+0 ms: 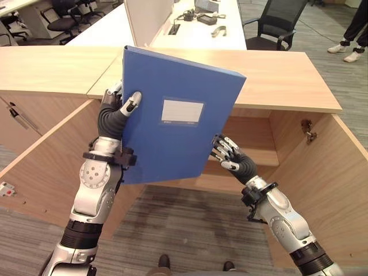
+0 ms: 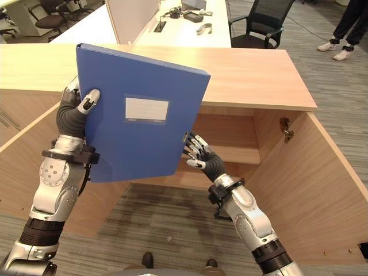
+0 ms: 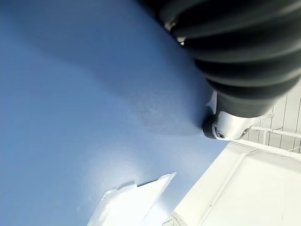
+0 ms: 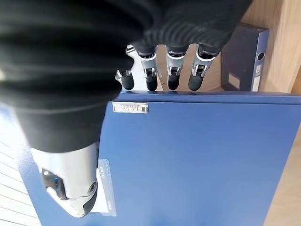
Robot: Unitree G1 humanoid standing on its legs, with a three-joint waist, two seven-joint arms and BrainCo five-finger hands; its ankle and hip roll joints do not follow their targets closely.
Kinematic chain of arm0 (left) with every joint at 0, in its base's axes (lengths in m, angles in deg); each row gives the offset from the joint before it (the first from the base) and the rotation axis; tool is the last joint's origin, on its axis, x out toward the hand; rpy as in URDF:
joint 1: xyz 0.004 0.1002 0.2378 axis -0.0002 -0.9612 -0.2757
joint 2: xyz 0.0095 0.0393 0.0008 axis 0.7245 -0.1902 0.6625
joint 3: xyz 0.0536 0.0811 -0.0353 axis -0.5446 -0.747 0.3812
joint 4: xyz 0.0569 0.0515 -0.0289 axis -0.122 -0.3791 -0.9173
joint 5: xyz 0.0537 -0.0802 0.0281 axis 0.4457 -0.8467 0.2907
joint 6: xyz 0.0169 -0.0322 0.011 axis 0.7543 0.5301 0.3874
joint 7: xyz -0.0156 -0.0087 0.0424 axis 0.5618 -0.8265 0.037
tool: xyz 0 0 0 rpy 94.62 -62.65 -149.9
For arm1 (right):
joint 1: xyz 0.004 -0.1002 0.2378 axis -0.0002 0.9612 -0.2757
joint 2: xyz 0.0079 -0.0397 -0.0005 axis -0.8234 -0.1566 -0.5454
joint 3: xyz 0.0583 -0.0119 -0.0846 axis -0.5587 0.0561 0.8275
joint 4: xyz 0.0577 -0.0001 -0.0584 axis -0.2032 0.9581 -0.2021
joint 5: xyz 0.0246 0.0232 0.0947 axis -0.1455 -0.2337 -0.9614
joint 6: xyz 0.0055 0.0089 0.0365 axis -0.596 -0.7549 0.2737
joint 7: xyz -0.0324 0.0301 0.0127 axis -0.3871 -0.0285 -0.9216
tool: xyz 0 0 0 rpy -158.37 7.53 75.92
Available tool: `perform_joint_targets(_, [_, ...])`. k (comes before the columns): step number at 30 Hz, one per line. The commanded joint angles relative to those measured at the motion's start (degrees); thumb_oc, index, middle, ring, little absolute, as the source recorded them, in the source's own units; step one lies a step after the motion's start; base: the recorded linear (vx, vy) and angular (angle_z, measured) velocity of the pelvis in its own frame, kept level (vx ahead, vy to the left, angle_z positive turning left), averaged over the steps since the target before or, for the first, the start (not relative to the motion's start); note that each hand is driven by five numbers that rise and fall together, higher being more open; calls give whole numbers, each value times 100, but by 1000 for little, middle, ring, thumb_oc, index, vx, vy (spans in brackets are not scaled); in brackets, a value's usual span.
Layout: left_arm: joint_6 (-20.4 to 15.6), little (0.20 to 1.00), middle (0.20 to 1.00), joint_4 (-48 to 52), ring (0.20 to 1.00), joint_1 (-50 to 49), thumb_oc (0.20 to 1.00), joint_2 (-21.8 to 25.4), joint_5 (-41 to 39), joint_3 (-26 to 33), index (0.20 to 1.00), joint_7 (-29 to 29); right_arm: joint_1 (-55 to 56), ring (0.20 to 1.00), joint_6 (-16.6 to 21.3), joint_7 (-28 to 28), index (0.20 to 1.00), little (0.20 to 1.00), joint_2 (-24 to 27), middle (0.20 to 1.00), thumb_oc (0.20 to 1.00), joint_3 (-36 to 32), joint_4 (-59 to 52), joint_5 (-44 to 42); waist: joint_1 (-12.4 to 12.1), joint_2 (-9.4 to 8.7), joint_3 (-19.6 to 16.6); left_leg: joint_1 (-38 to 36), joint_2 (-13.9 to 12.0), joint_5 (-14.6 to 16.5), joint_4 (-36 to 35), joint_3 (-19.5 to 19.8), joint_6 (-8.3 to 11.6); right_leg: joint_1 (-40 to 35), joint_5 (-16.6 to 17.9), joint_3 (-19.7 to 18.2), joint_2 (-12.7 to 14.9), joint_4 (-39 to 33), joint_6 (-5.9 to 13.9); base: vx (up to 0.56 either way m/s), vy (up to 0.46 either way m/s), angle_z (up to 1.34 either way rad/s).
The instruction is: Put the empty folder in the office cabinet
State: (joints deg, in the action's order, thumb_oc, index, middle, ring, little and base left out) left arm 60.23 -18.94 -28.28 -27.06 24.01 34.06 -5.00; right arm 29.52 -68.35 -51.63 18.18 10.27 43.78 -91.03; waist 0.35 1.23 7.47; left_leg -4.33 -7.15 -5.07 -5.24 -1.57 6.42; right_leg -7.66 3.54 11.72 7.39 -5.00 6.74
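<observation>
One hand (image 1: 118,109) is pinching the folder (image 1: 175,118) before the cabinet (image 1: 322,167); right hand (image 1: 227,154), fingers straight, is not yet holding it, so it may be twisting loose.

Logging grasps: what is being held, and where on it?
The left robot hand pinches the blue folder at its left edge, thumb on the front. The right robot hand touches its lower right edge.

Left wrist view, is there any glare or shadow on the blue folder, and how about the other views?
Left wrist view: a soft pale sheen crosses the blue folder, with a dark shadow under the left hand. Left eye view: the folder's cover is evenly lit, no glare. Right wrist view: the right hand looms dark and blurred.
</observation>
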Motion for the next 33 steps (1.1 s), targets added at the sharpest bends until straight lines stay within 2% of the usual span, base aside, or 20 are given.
perform_joint_targets(1, [-100,200,200,-18,200,480,200,-151,-142,-627,200,450,-1094,1000,443,198,1000,1000,-567,1000,1000,239,-262,-119,-15,-149,-106,-439,-79,742,24,-313,-18,124,-553,-291,260,356,259,0,0,0])
perform_joint_targets(16, [-142,200,200,47,200,505,200,392,-98,78,200,546,-570,1000,350,240,1000,1000,-392,1000,1000,-400,124,5,-21,-124,-168,-479,-46,776,24,-281,-22,85,-578,-248,267,382,275,0,0,0])
perform_joint_targets(26, [-142,200,200,150,200,531,200,292,-133,13,200,545,-636,1000,348,229,1000,1000,-460,1000,1000,-299,181,60,-29,-126,-170,-487,-44,782,24,-279,-30,79,-592,-254,267,395,271,0,0,0])
perform_joint_targets(33, [-150,200,200,109,200,701,200,51,-181,-257,200,419,-837,1000,367,177,1000,1000,-608,1000,1000,-34,183,29,-17,-122,-156,-485,-36,779,24,-271,-43,97,-609,-260,269,440,267,0,0,0])
